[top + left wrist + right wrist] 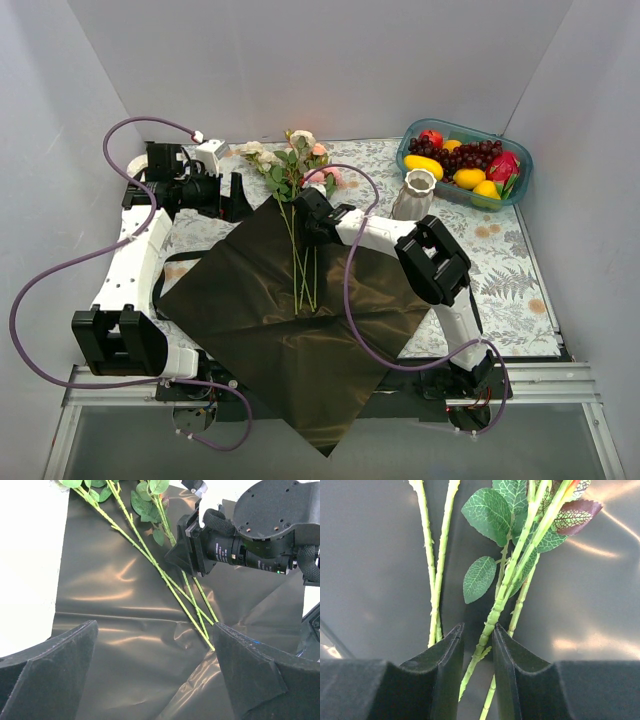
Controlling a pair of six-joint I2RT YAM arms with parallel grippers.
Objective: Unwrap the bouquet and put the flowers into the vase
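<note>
Where the flowers (285, 172) lie: green stems across the black wrapping paper (250, 310), pink and cream blooms past its far corner.
Left tool (155, 640): jaws wide, holding nothing, at the paper's far left edge.
Right tool (478, 627): jaws narrow around one stem; pinched or not, cannot tell.
Vase (415, 193): white, ribbed, upright on the counter (500, 270) just beyond the paper's far right edge.
Tray (462, 125): teal, right of the paper, holds fruit (465, 160).

Black wrapping paper (250, 310), green stems (303, 272), white vase (414, 196)
</note>
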